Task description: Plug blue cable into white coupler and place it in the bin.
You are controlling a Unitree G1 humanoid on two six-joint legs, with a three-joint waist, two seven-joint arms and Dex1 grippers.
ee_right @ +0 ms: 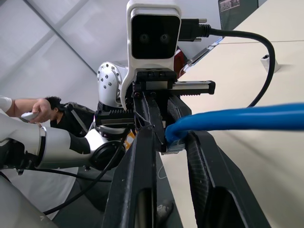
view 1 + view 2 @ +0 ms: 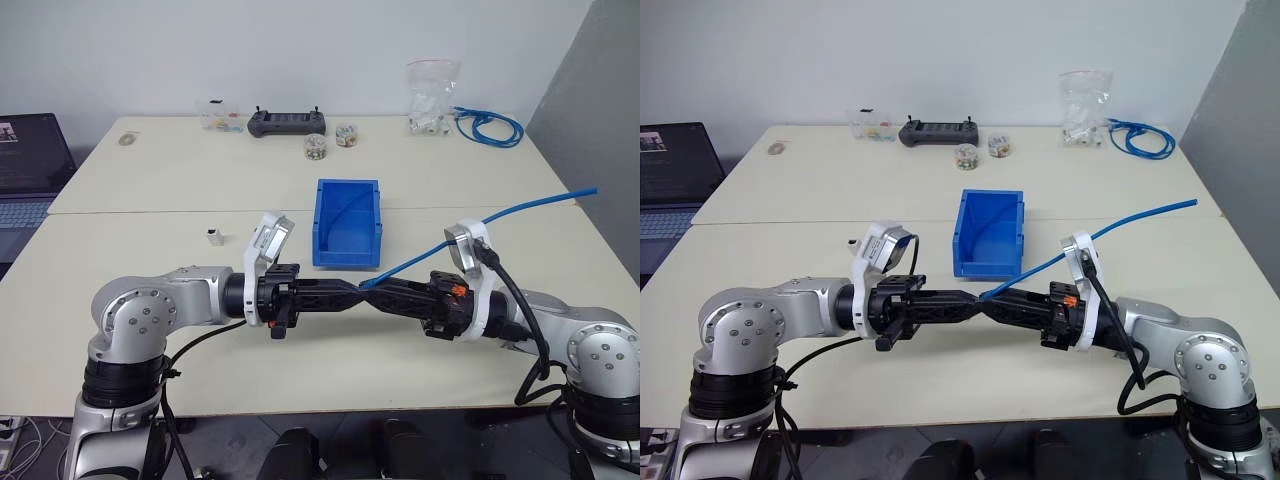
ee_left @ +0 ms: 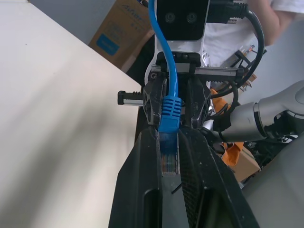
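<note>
While the left gripper (image 2: 352, 293) pinches the blue cable (image 2: 480, 216) by its plug and the right gripper (image 2: 372, 292) closes beside it, the white coupler (image 2: 214, 237) sits unplugged on the surface (image 2: 180, 180), bin (image 2: 347, 222) empty.

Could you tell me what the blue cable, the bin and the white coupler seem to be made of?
The blue cable looks rubbery: a smooth jacket and ribbed boot, with a clear hard-plastic plug. The bin looks like moulded rigid plastic, uniform blue with a slight sheen. The white coupler is probably plastic too, but too small to confirm.
</note>
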